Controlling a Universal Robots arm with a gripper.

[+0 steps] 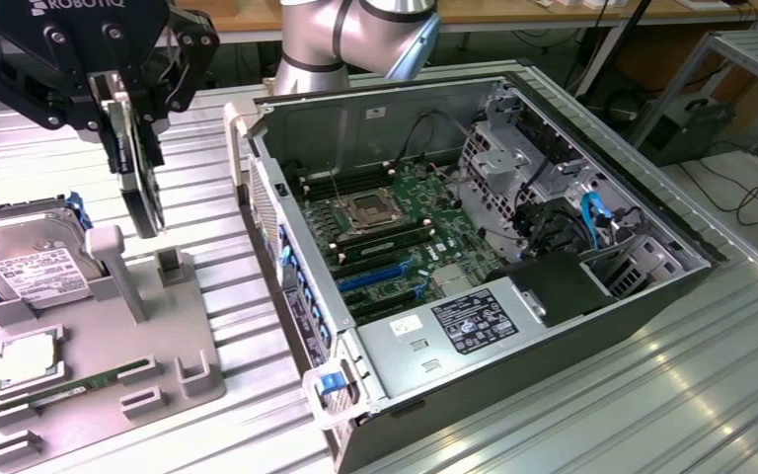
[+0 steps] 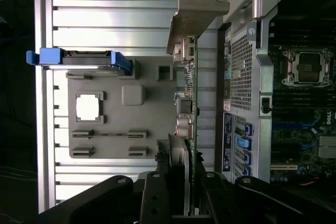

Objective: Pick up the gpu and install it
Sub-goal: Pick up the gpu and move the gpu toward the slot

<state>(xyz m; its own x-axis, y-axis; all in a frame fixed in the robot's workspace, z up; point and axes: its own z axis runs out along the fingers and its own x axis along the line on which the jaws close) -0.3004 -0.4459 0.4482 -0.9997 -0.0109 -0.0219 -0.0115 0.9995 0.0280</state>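
Observation:
The gpu (image 1: 138, 178) hangs edge-on, a thin dark card, lifted clear above the grey holder tray (image 1: 155, 336) at the exterior view's left. My gripper (image 1: 115, 99) is shut on its upper edge, a finger on either side. In the wrist view the gpu (image 2: 188, 93) runs away from my gripper (image 2: 181, 179), showing its silver end bracket (image 2: 195, 9) at the far end and its round fan (image 2: 177, 153) close to the fingers. The open computer case (image 1: 268, 188) lies to the exterior view's right of the card, its motherboard (image 1: 399, 232) facing up.
On the grey holder tray sit a silver hard drive (image 1: 24, 262) in a blue frame, a square chip (image 1: 31, 360) and a long green memory stick (image 1: 70, 390). The case's raised side wall (image 1: 293, 286) stands between tray and motherboard. Everything rests on a ribbed metal table (image 1: 643, 395).

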